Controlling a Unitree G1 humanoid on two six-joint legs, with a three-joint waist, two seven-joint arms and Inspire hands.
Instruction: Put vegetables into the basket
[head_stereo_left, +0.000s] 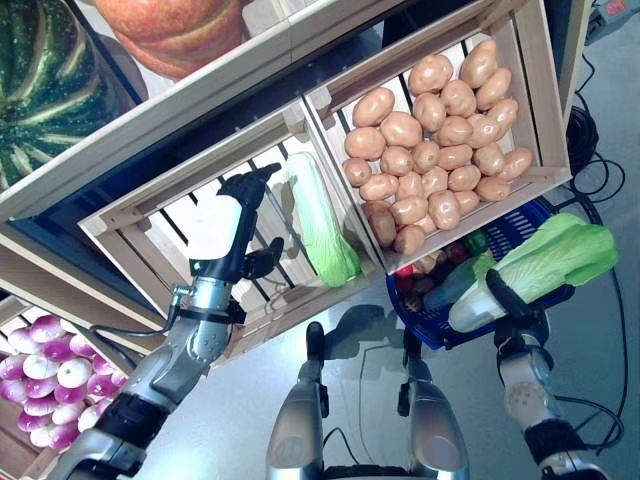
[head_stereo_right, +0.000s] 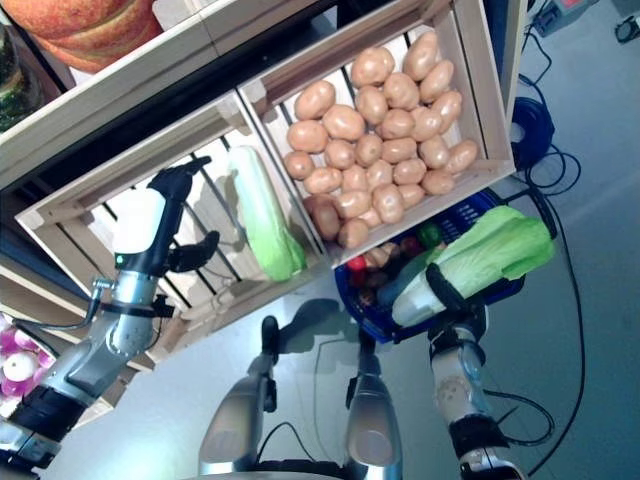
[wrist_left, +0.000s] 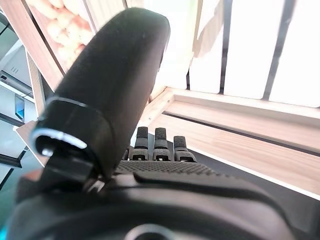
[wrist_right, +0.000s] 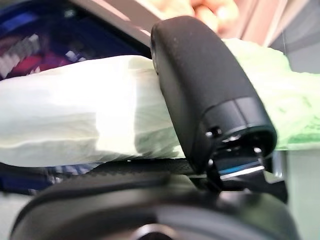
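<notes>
My right hand (head_stereo_left: 508, 300) is shut on a pale green napa cabbage (head_stereo_left: 545, 262), thumb over its white stalk (wrist_right: 75, 125). It holds the cabbage level just above the near right rim of the blue basket (head_stereo_left: 510, 232), which stands on the floor and holds a few red, brown and green vegetables (head_stereo_left: 440, 270). My left hand (head_stereo_left: 240, 215) is open inside the left wooden crate (head_stereo_left: 190, 205), fingers straight (wrist_left: 156, 145), holding nothing. A second napa cabbage (head_stereo_left: 322, 225) lies in that crate just to the right of the left hand.
The wooden stand (head_stereo_left: 300, 120) fills the upper part of the eye views, its crates tilted toward me. The potato crate (head_stereo_left: 530, 100) overhangs the basket's far side. Grey floor (head_stereo_left: 250, 400) lies open in front of the stand.
</notes>
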